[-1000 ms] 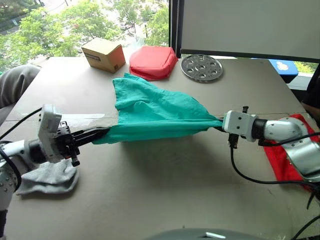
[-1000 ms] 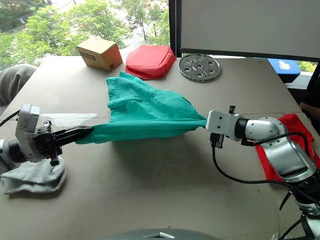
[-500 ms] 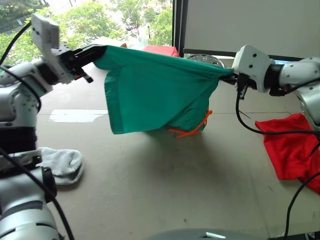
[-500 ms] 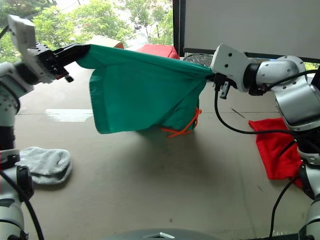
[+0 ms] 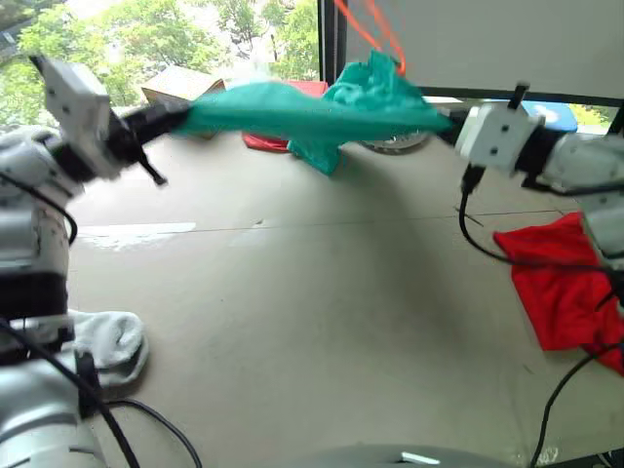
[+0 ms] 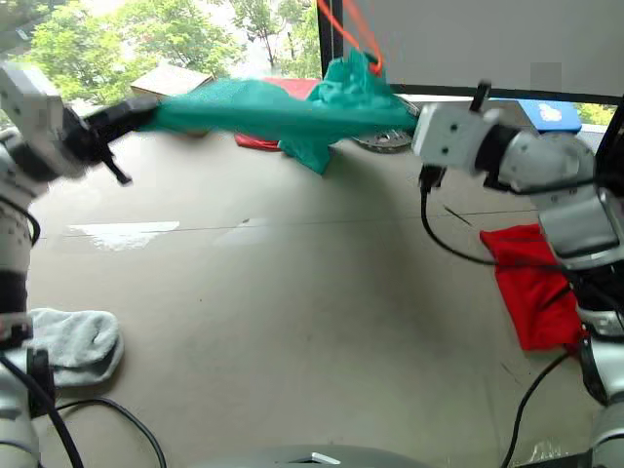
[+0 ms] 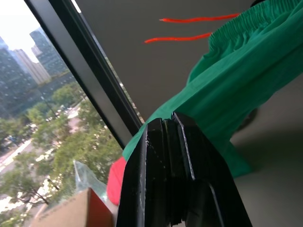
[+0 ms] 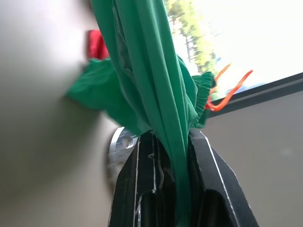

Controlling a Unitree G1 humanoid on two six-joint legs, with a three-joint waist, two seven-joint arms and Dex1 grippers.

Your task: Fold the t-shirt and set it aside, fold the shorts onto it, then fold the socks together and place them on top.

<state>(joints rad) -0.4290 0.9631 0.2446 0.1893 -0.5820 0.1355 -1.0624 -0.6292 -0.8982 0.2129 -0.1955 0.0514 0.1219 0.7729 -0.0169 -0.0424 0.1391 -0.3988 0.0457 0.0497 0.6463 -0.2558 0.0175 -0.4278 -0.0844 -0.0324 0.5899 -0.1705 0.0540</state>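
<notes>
The teal shorts (image 5: 292,109) are stretched in the air between my two grippers, above the far part of the table. Their loose part billows upward, and the orange drawstring (image 5: 375,29) flies above it. My left gripper (image 5: 182,114) is shut on the shorts' left end, and its black fingers (image 7: 165,156) clamp the teal cloth (image 7: 246,71). My right gripper (image 5: 445,119) is shut on the right end, with the cloth (image 8: 151,80) running out between its fingers. The red t-shirt (image 5: 556,288) lies crumpled at the table's right edge. A grey sock (image 5: 112,341) lies at the near left.
Behind the shorts stand a cardboard box (image 5: 174,83), a red pouch (image 5: 261,142) and a round metal disc (image 5: 395,144) along the table's far edge by the window. A strip of clear tape (image 5: 132,234) lies on the left of the table (image 5: 322,322).
The shorts hung down from both grippers half a second ago. Their loose part has now swung up and away, with the drawstring thrown upward. The view has also shifted.
</notes>
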